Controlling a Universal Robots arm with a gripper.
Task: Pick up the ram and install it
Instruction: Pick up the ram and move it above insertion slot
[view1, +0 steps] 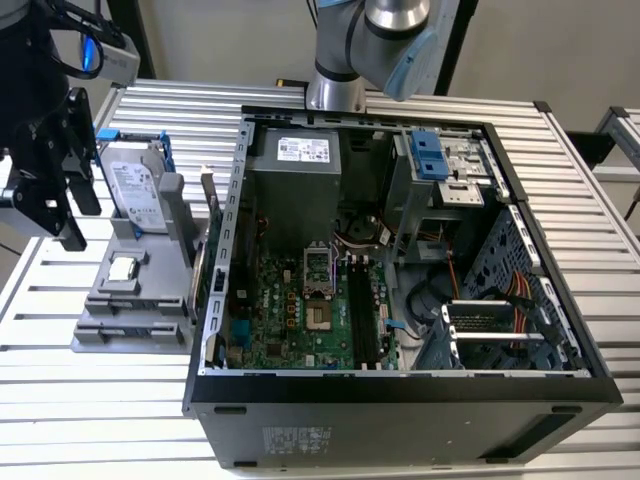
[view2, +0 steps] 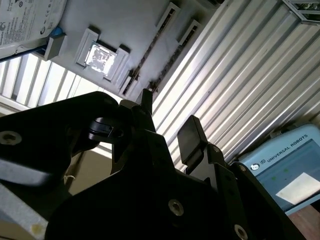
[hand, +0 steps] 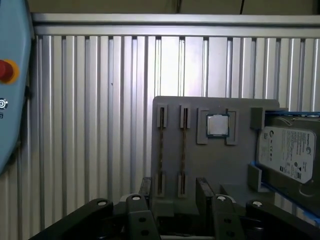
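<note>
A ribbed metal table (hand: 90, 125) lies under me, pale and striped with light. The ram (hand: 161, 150) is not in my grasp. It stands on edge in a slot of the grey holder (hand: 235, 170), showing me just a thin brownish line. A second such line sits in the slot just beside it, and I cannot tell the two apart from here. Further along the same holder sit the square processor chip (hand: 217, 125) in its recess and the hard drive (hand: 287, 152) in its blue bracket. My gripper (hand: 174, 192) hangs over the slotted end of the holder, jaws apart with nothing between them. The fingers (hand: 204, 192) stand wider than the pair of slots and, as far as I can judge, touch neither stick. In the exterior view the open computer case (view1: 400, 400) stands well apart from me, towards that view's right, with its motherboard (view1: 300, 310) exposed. I cannot make out whether any of the long dark memory slots (view1: 358, 315) is filled. I judge the task barely begun: I am lined up near the ram, the pick is not made, and both the carry across and the seating in the board are left.
</note>
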